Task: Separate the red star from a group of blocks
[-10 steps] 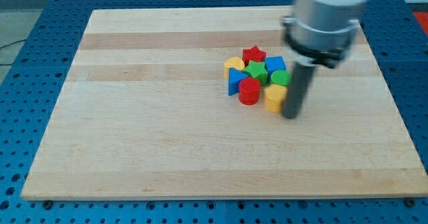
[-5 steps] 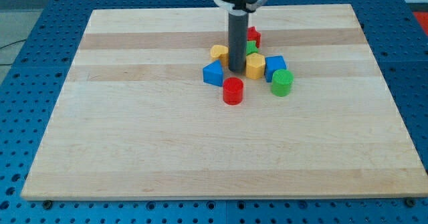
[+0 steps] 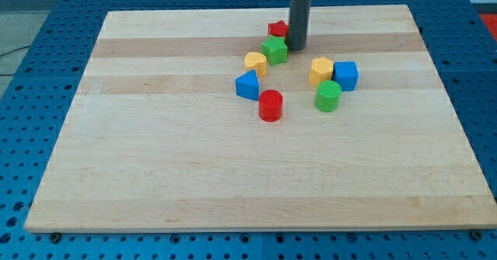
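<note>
Tip at red star, top of board
My tip (image 3: 297, 47) sits just right of red star (image 3: 277, 29) & green star (image 3: 274, 50), which touch; no gripper on rod, holds nothing. Yellow heart (image 3: 255, 60), blue triangle (image 3: 248, 84), red cylinder (image 3: 270, 105) below; yellow hexagon (image 3: 321, 71), blue cube (image 3: 345, 75), green cylinder (image 3: 328, 96) to view's right, apart from star

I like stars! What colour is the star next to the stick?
Red. The star shows best in the camera view, beside my tip.

Bright even overhead light, soft short shadows, sharp focus, no glare.
</note>
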Motion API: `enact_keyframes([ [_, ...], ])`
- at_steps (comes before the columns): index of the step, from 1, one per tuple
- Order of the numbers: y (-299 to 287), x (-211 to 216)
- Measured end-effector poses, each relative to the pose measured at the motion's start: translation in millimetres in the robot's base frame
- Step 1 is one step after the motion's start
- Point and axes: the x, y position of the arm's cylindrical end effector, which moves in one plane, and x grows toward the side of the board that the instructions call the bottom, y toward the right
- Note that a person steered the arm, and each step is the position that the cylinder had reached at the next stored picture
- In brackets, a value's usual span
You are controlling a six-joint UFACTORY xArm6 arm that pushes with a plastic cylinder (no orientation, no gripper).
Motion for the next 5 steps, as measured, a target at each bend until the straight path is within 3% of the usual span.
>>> enact_keyframes([
  [1, -3.2, -9.3],
  [2, -110.4, -16.0],
  [3, -134.0, -15.7],
  [4, -67.9, -51.3],
  [5, -35.5, -37.1],
])
